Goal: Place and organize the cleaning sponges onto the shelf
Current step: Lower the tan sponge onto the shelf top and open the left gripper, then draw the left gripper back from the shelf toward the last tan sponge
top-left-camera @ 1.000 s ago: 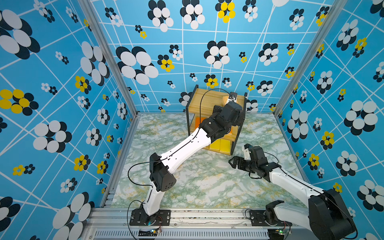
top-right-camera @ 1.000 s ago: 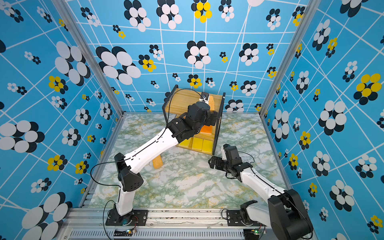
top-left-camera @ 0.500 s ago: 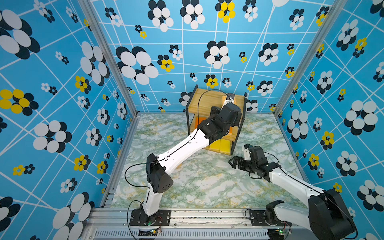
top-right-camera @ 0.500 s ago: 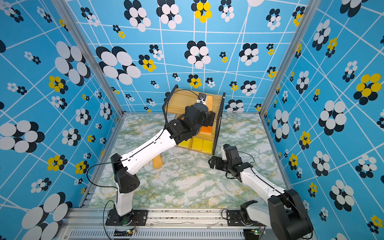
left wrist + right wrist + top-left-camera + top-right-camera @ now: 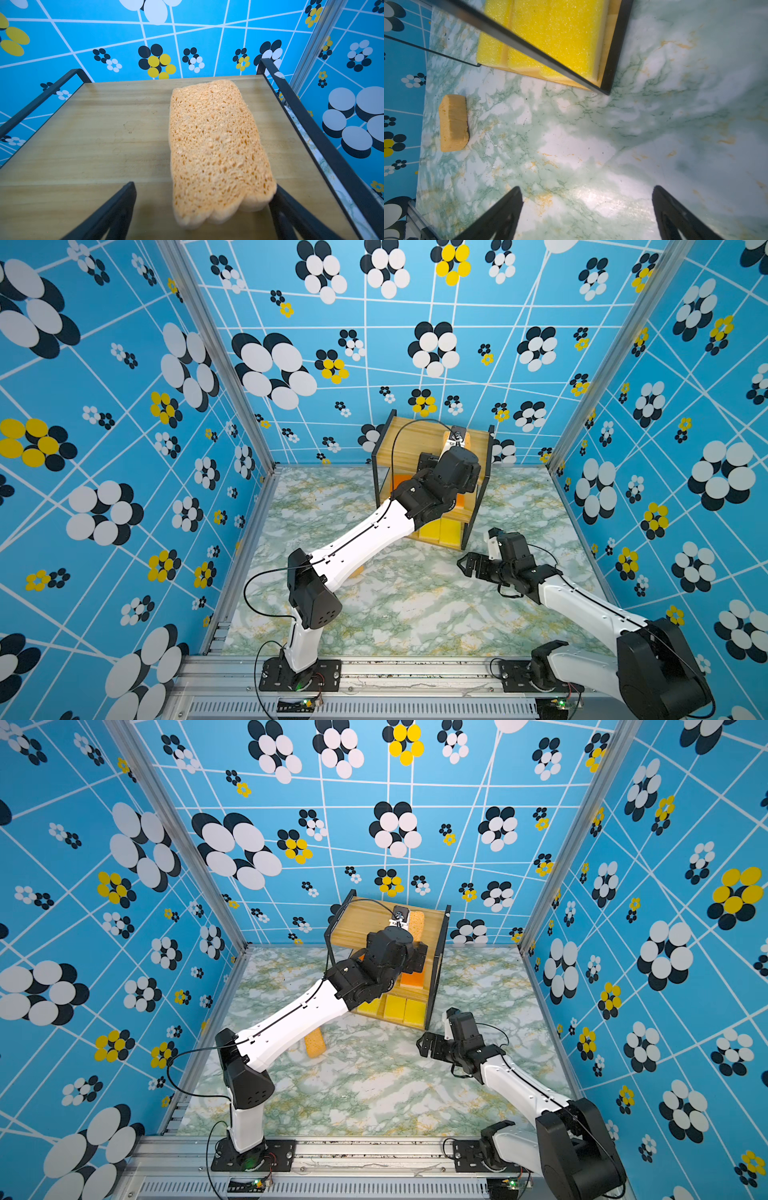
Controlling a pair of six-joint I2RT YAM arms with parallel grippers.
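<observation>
Two end effectors are in view, both with jaws spread wide and nothing clamped.

Left end effector (image 5: 203, 186): reaches over the top board of the shelf (image 5: 93, 135). A tan porous sponge (image 5: 216, 145) lies flat on that board toward its right side, with its near end between the fingers (image 5: 291, 214). One finger sits right against the sponge's corner, but contact cannot be resolved. The other stands well clear, with bare wood between. The sponge rests on the board and is not lifted.

Right end effector (image 5: 586, 187): sits over the worktop (image 5: 591, 145), near the shelf's front right corner post. Only the marble pattern shows between its fingers.

View differences:
- The left wrist view gives the sponge's pores and the finger gap. It shows none of the lower tiers.
- In both top views the left end effector shows only as a small tip beyond the wrist, and its opening is unreadable there.
- A top view shows three yellow sponges (image 5: 395, 1006) side by side on the bottom tier. It also shows an orange sponge (image 5: 412, 978) on the middle tier, partly behind the left arm (image 5: 299, 1019).
- A second tan sponge (image 5: 453, 122) lies alone on the worktop, well apart from the shelf. The right wrist view shows it whole, while in the top views the left arm partly covers it.
</observation>
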